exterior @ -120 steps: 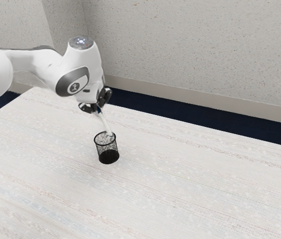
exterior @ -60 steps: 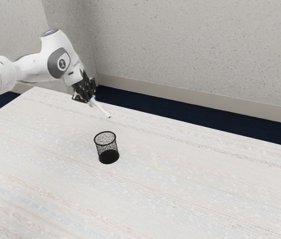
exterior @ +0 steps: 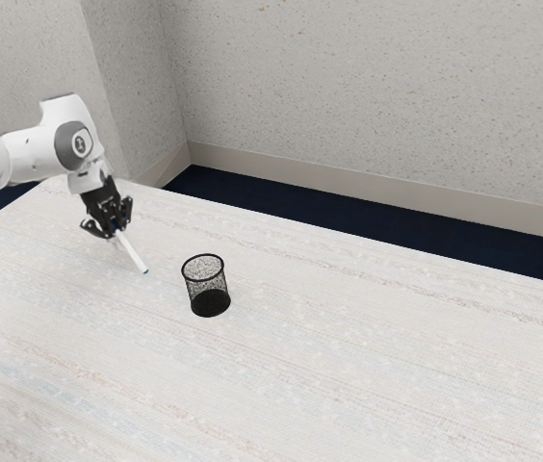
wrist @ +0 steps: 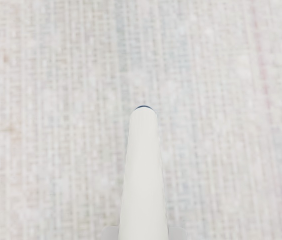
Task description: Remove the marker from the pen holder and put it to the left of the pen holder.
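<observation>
In the exterior view my gripper (exterior: pixel 114 231) is over the table's far left part, shut on the white marker (exterior: pixel 131 252). The marker slants down and toward the exterior view's right, its blue-tipped end lowest. Whether that end touches the table, I cannot tell. To the exterior view's right of the marker, apart from it, the black mesh pen holder (exterior: pixel 207 288) stands upright with nothing seen inside. In the wrist view the marker (wrist: pixel 143 175) reaches out from the hand, with a dark blue edge at its far end.
The light, streaked tabletop (exterior: pixel 349 356) stretches around the holder. Beyond its back edge lie a dark blue floor strip (exterior: pixel 368 226) and a speckled wall (exterior: pixel 377 96).
Out of the pen holder came the marker, held in my gripper. My hand has swung toward the exterior view's left, then lowered, carrying it along. The holder has stayed put.
</observation>
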